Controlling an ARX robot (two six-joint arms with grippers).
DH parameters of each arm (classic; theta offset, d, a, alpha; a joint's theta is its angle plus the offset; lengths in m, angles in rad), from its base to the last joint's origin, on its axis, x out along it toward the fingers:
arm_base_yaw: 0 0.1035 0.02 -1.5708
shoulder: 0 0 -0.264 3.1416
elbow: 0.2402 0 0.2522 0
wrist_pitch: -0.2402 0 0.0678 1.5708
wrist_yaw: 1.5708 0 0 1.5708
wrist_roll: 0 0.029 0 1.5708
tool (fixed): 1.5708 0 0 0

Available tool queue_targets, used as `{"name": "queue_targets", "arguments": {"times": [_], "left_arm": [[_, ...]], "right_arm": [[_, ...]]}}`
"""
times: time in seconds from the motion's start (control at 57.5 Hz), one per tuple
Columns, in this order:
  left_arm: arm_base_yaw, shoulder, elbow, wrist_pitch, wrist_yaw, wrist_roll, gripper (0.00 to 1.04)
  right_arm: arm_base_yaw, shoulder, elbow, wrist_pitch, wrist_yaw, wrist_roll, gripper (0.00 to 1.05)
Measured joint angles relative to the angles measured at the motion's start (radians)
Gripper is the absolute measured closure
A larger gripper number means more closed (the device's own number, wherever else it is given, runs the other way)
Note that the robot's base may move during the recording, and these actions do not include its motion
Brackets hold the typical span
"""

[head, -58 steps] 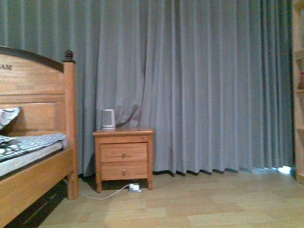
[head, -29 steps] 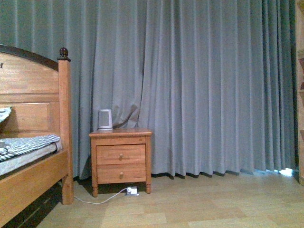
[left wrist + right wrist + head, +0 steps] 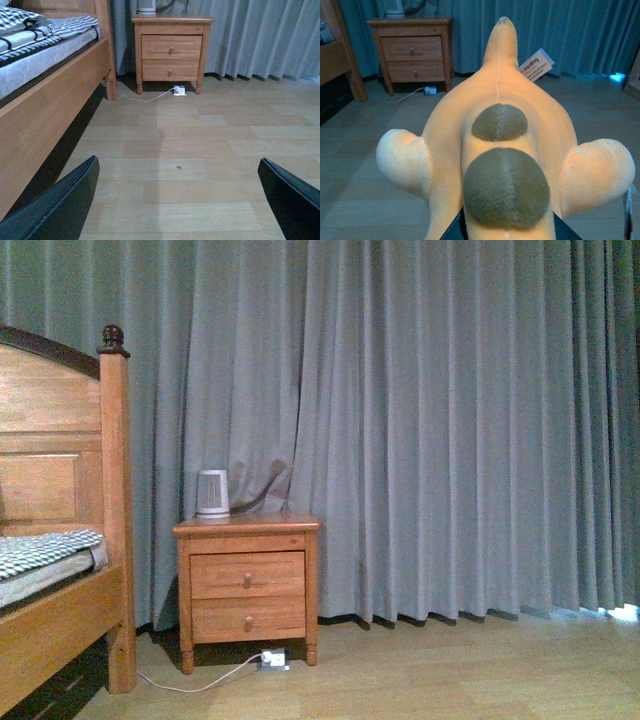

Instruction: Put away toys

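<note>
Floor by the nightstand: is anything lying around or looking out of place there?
Only a white plug with its cord trailing loose on the floor under the nightstand. The curtain is bunched up behind the white appliance on top. The toy is held off the floor.

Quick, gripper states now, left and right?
Left gripper: open, nothing between its jaws.
Right gripper: closed, holding the orange plush toy.

Wooden floor (image 3: 450, 680) under nightstand (image 3: 247, 575), bed (image 3: 60, 615), white plug (image 3: 272, 660)
</note>
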Motion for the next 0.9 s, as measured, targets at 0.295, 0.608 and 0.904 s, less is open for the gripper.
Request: {"name": "queue_targets", "arguments": {"times": [0.295,0.608,0.904], "left_arm": [[0.0,0.0,0.0,0.0,0.0,0.0,0.06],[0.0,0.0,0.0,0.0,0.0,0.0,0.06],[0.0,0.0,0.0,0.0,0.0,0.0,0.06]], "right_arm": [[0.0,0.0,0.0,0.0,0.0,0.0,0.98],[0.0,0.0,0.0,0.0,0.0,0.0,0.98],[0.0,0.0,0.0,0.0,0.0,0.0,0.98]]}}
